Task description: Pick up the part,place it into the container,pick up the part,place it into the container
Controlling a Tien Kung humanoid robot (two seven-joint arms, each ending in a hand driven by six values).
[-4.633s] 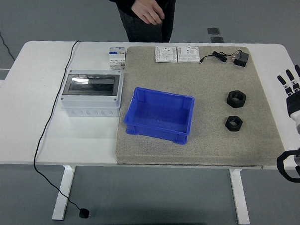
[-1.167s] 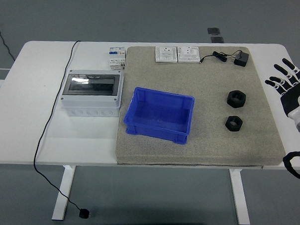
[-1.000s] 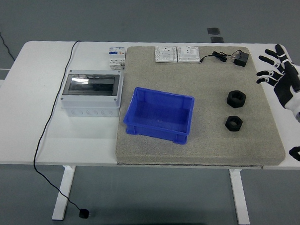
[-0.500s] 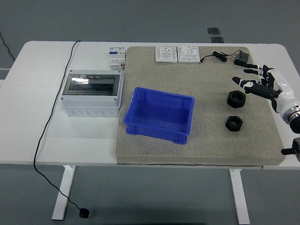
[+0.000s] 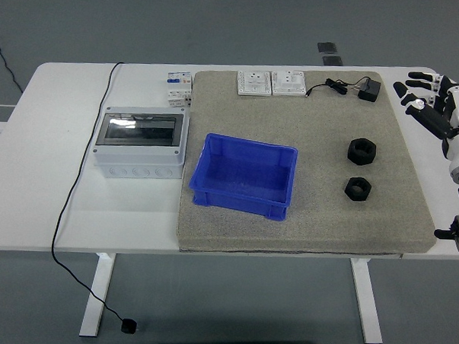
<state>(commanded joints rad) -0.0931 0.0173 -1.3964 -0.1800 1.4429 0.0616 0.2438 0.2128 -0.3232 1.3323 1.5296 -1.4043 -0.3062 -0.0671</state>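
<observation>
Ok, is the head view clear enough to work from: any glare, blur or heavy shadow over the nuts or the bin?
Head view: lighting is even and soft, with only faint shadows. The two black nuts are sharp against the grey mat, though their dark faces show little detail. The blue bin has no glare. The right hand at the right edge is crisp, fingers spread.

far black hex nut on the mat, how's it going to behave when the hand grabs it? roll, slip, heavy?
The far black hexagonal nut lies flat on the coarse grey mat, so it probably won't roll or slide when nudged. It looks thick and solid, likely heavy for its size. Its flat sides should give fingers purchase, though the smooth finish may be slippery. The right hand hovers open, apart from it.
</observation>
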